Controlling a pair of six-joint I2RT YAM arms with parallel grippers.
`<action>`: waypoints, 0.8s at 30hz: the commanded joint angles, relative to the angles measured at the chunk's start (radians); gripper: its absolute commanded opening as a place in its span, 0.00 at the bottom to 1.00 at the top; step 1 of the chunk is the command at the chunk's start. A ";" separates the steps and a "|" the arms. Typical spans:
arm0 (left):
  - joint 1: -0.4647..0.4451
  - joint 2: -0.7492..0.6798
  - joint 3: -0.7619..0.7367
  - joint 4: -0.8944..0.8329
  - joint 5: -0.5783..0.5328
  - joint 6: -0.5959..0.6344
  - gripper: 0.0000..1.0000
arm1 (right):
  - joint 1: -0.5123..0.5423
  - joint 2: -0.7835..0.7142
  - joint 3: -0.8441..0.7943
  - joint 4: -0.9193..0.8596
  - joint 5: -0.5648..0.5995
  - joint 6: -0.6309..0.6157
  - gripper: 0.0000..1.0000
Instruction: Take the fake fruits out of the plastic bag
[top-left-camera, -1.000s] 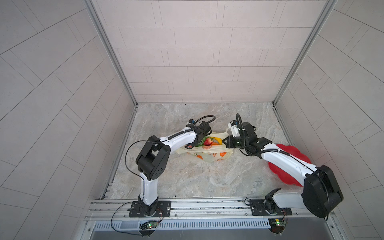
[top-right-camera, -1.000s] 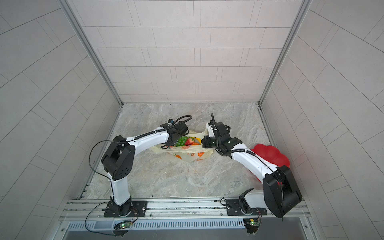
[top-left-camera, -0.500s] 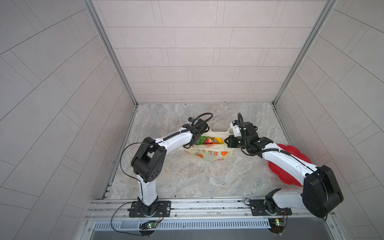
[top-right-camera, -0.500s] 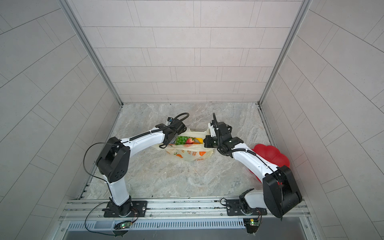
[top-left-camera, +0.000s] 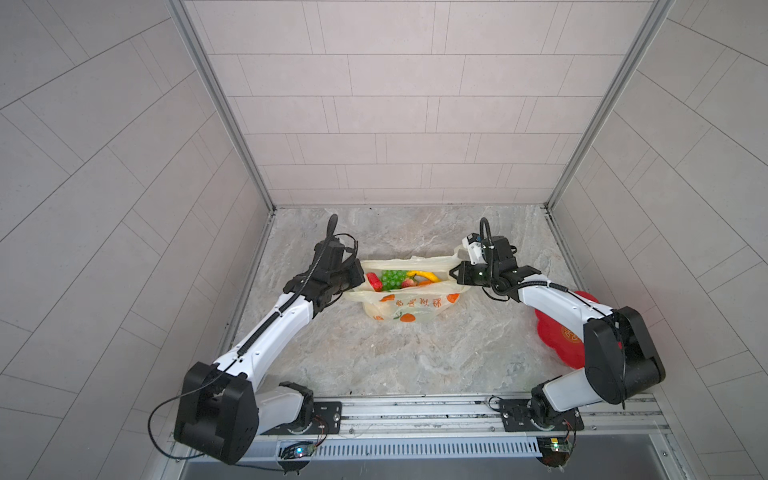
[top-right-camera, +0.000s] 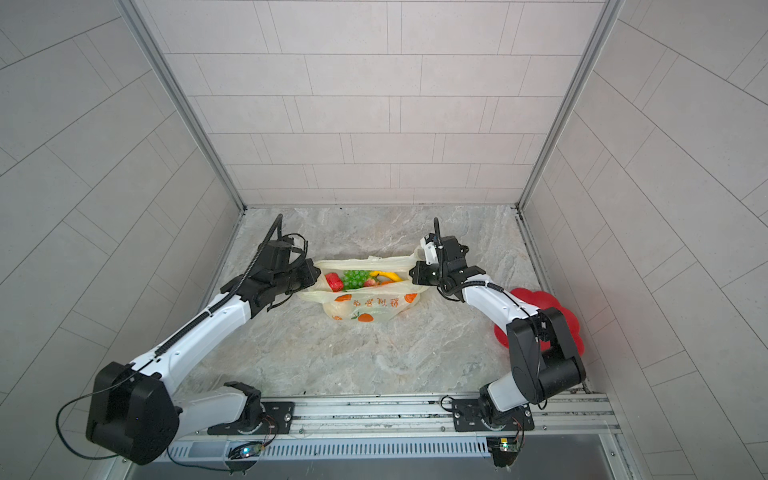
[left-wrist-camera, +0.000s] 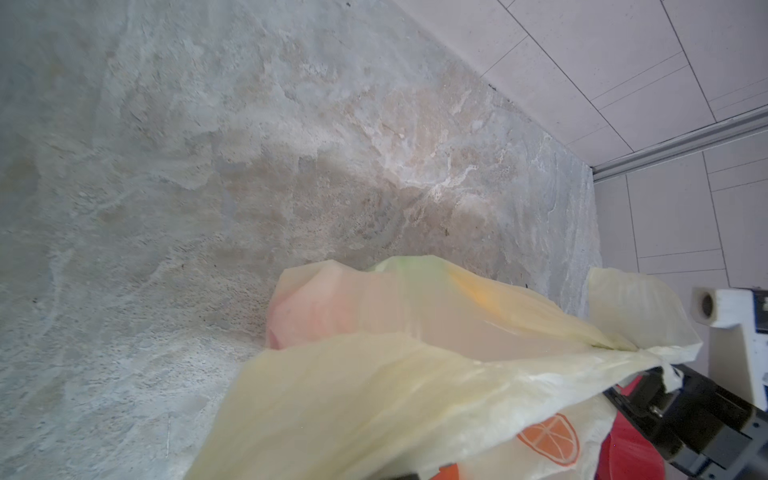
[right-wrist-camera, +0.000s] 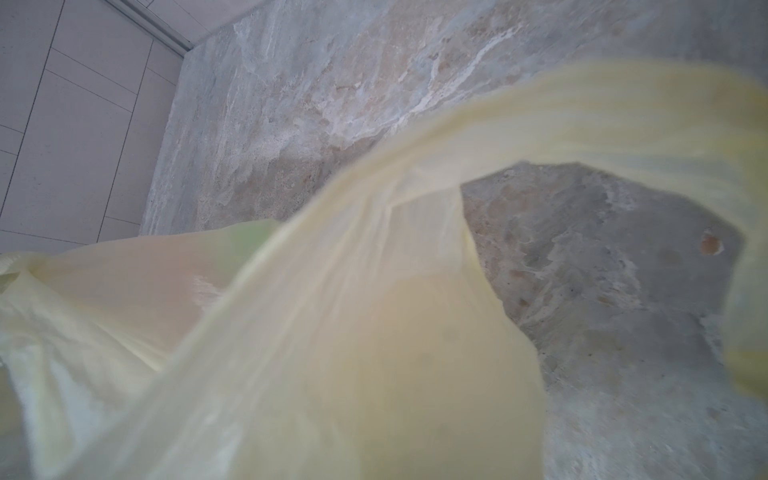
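Observation:
The pale-yellow plastic bag (top-left-camera: 409, 305) (top-right-camera: 370, 309) lies mid-table, its mouth stretched wide between both grippers. In both top views the fake fruits show in the mouth: a red one (top-left-camera: 375, 280), green grapes (top-left-camera: 392, 278) (top-right-camera: 355, 278), a yellow banana (top-left-camera: 424, 274) (top-right-camera: 386, 275) and a strawberry (top-left-camera: 409, 283). My left gripper (top-left-camera: 357, 276) (top-right-camera: 316, 277) is shut on the bag's left edge. At the bag's right edge my right gripper (top-left-camera: 455, 276) (top-right-camera: 412, 276) is shut on it. Bag film (left-wrist-camera: 374, 395) (right-wrist-camera: 332, 332) hides the jaws in the right wrist view.
A red flower-shaped plate (top-left-camera: 557, 332) (top-right-camera: 536, 299) lies at the right, partly behind the right arm. Tiled walls (top-left-camera: 415, 124) close the table on three sides. The arms' rail (top-left-camera: 415, 415) runs along the front edge.
My left gripper has moved left from over the bag's mouth to its left edge and shut on it. The mouth is pulled wider. The right gripper has hardly moved.

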 joint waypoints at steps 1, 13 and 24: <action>0.017 0.049 0.012 0.097 0.094 -0.038 0.00 | 0.035 0.028 0.084 -0.042 0.028 -0.029 0.00; -0.030 0.113 0.017 0.025 -0.021 -0.037 0.00 | 0.146 -0.069 0.224 -0.468 0.467 -0.090 0.73; -0.043 0.077 -0.002 0.031 -0.010 -0.113 0.00 | 0.416 -0.198 0.183 -0.435 0.628 -0.174 0.76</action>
